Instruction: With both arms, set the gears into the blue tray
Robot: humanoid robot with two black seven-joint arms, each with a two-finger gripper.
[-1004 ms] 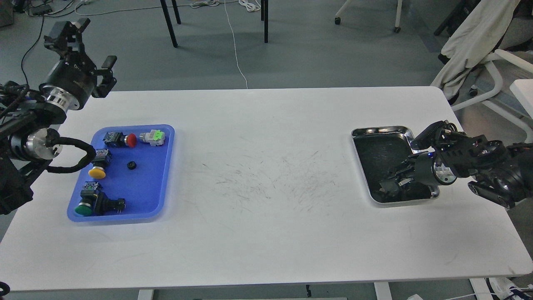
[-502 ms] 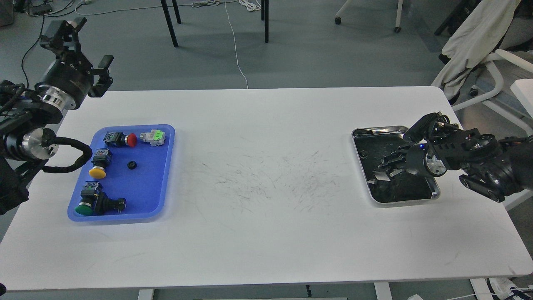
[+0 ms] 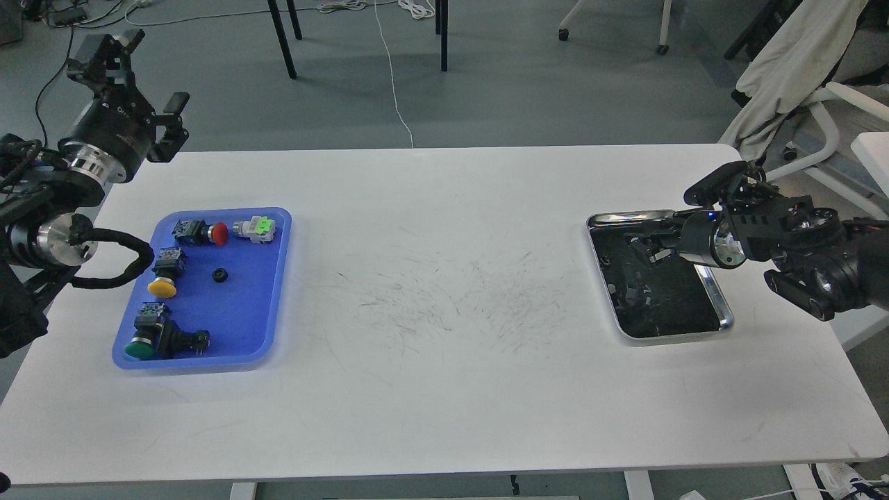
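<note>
Two trays sit on one white surface [image 3: 444,389]: one blue tray [image 3: 267,278] and one steel tray [image 3: 628,217] with a dark lining. The blue tray holds one black gear [image 3: 219,276] and five push-button switches: one red-capped [image 3: 208,232], one green-and-white [image 3: 255,228], one yellow-capped [image 3: 165,273], one green-capped [image 3: 144,335] and one all black [image 3: 182,339]. The steel tray's small dark contents cannot be counted.

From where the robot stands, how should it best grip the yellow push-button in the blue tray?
The yellow push-button lies on its side in the blue tray, cap toward the robot. Probably best: come from above and pinch the dark square body behind the cap, across its flat sides; the rounded cap could slip.
</note>
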